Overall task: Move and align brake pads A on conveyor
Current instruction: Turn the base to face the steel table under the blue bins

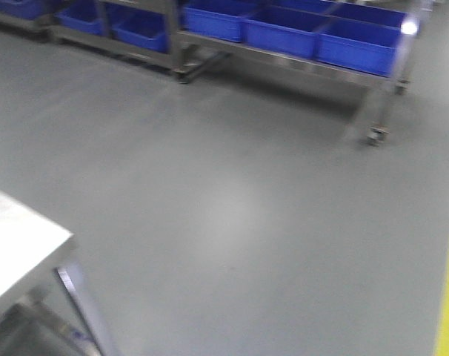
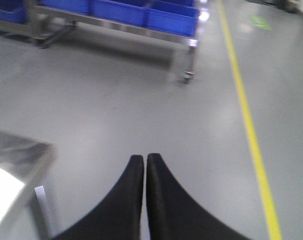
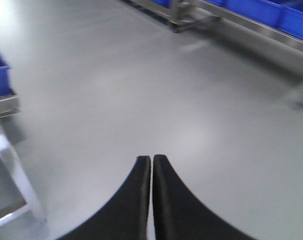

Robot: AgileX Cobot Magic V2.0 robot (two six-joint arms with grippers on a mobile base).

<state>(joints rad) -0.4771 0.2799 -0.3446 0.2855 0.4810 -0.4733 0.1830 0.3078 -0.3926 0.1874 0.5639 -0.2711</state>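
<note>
Hovering above grey floor (image 2: 116, 100), left jaws pressed together; right jaws likewise; blue bins (image 2: 169, 17) beyond.

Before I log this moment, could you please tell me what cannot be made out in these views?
Brake pads, conveyor: in no view; every camera faces floor.
Blue bins: front view, contents hidden by their walls, image blurred.
Steel table: front view, cut off by left edge, top glared white.
Left claw, right claw: shut; arms outside the wrist views.
</note>
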